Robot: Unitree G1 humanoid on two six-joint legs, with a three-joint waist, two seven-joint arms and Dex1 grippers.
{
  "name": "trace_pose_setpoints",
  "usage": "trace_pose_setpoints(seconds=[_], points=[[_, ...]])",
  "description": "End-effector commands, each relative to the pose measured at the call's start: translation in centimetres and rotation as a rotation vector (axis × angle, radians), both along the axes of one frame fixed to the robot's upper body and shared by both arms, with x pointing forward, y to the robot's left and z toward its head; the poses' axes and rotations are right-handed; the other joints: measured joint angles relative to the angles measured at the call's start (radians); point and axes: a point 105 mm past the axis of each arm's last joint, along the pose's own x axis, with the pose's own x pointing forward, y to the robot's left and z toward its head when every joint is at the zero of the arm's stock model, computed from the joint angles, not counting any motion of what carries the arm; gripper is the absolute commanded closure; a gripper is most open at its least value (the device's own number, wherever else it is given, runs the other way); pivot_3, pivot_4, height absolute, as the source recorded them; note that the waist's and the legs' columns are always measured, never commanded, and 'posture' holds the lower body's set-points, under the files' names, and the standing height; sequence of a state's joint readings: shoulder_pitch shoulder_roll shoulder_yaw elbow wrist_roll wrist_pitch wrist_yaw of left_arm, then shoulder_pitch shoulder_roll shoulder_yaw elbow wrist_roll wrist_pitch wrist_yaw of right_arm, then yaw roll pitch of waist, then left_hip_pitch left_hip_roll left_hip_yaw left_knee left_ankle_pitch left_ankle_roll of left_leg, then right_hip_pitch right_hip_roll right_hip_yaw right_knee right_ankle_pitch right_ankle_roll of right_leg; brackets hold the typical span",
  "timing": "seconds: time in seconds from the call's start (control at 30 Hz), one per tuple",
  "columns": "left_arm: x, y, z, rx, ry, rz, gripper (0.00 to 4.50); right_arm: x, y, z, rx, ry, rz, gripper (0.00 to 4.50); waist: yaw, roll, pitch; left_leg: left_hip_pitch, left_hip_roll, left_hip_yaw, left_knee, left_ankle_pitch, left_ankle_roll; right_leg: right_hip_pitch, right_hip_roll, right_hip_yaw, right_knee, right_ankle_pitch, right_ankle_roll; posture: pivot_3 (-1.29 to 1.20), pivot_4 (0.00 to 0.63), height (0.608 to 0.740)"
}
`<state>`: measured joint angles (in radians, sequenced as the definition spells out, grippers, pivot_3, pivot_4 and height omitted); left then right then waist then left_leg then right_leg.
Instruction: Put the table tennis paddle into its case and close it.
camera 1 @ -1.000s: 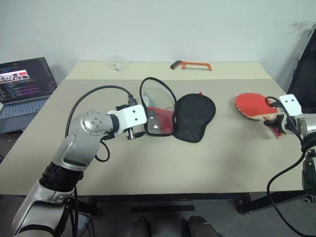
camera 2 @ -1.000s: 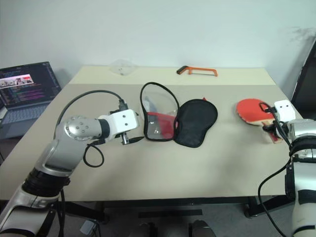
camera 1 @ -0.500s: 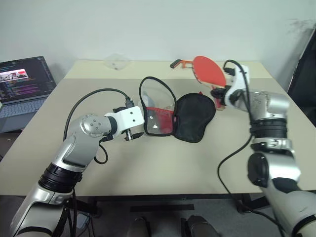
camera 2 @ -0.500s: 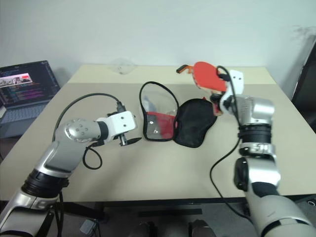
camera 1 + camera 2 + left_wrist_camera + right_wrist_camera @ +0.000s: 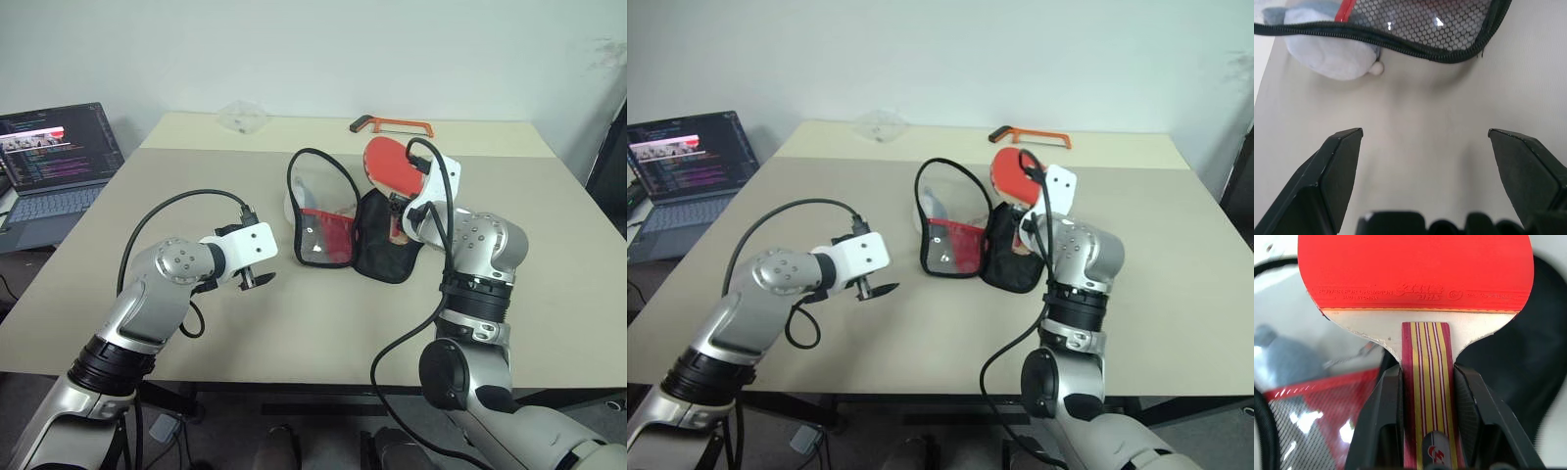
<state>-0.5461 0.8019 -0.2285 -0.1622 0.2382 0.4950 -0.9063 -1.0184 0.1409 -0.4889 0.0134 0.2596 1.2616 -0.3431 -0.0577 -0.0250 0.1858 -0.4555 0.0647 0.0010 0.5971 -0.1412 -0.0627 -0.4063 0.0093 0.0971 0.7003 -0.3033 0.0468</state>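
Right tool (image 5: 1426, 431) grips paddle (image 5: 1415, 269) above the case's (image 5: 387, 240) open edge.

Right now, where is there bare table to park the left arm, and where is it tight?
Free: the near table strip in front of the case, and the stretch between left end effector and laptop. Tight: around the case, where the right end effector holds the table tennis paddle.
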Motion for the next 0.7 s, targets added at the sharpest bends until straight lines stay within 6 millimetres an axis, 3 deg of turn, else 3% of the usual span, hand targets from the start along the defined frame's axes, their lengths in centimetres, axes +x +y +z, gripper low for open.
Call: trace_pose_setpoints(seconds=[0.03,0.23,0.37,0.7], points=[[-0.1,-0.4,1.4,0.002,-0.055,-0.014,0.0,-0.3,2.6,-0.6,0.072,0.001,0.007,3.43,-0.001,0.0,0.0,0.0,0.0,0.0,0.0,0.0,0.0,0.0,0.0,0.0,0.0,0.0,0.0,0.0,0.15,0.74],[0.0,-0.4,1.3,0.004,-0.054,-0.014,0.0,0.0,4.5,-1.0,0.12,0.014,0.047,3.43,-0.007,0.0,0.0,0.0,0.0,0.0,-0.001,0.0,0.0,0.0,0.0,0.001,0.0,0.0,0.0,0.0,0.15,0.74],[-0.1,-0.2,1.2,0.01,-0.053,-0.009,0.0,-1.2,6.4,-1.7,0.154,0.059,0.103,3.43,-0.008,0.0,0.0,0.0,0.0,0.0,-0.001,0.0,0.0,0.0,0.0,0.001,0.0,0.0,0.0,0.0,0.15,0.74],[-0.3,-0.5,0.9,0.009,-0.046,-0.012,0.0,-2.8,8.1,-3.9,0.208,0.167,0.156,3.43,-0.008,0.0,0.0,0.0,0.0,0.0,-0.001,0.0,0.0,0.0,0.0,0.0,0.0,0.0,0.0,0.0,0.15,0.74]])
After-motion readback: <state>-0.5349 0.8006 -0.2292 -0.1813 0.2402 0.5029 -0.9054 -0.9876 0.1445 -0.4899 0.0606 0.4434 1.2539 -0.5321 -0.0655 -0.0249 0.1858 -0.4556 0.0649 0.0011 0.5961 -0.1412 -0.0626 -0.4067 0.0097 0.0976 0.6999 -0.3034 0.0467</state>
